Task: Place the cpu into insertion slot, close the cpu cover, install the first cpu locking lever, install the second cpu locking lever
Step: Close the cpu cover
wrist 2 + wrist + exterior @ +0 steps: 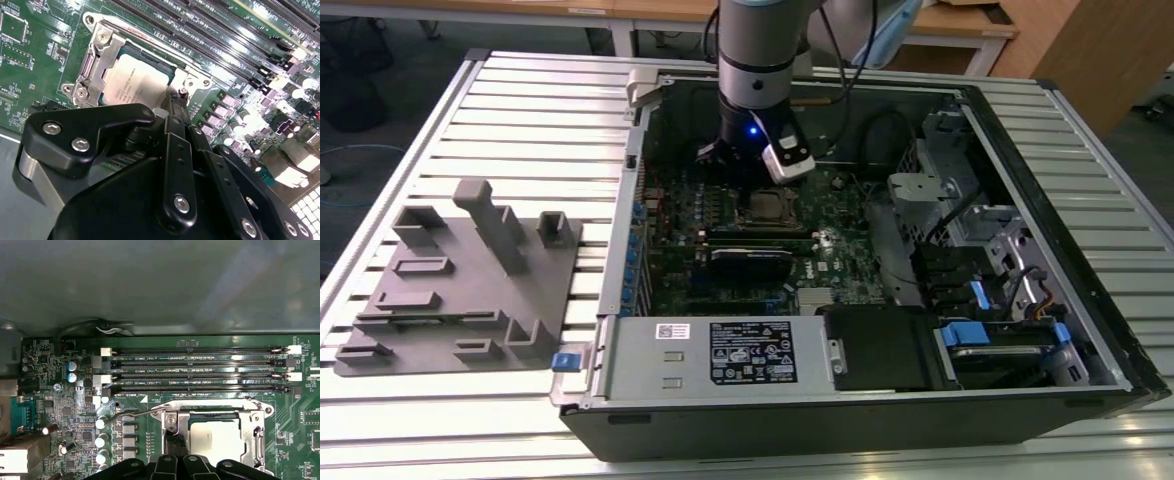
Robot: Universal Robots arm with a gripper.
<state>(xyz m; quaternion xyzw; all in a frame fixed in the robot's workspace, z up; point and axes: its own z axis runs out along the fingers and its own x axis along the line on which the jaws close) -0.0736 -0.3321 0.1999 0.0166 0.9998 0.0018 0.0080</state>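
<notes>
Open computer case [854, 440] lying flat on a slatted metal table [520, 120], with a grey moulded fixture [467, 270] on the table just off the case's edge toward the exterior view's left. Arm [758, 60] reaching down into the case over the middle of the motherboard [694, 200]. Gripper [177, 100] low over the board at one corner of the insertion slot [215, 416], jaws drawn tight together with no gap to be seen and nothing visibly caught between them. Cpu [132, 82] already seated in the slot, silvery top facing up through the window of the cpu cover [92, 67], itself folded down flat around the chip. In the first wrist view, a thin wire locking lever [132, 413] angling out from the slot's corner across the board toward a row of capacitors [101, 440], its root just beside the gripper's tips; touching or not, impossible to tell. Four long memory slots [200, 370] along one side of the insertion slot.
</notes>
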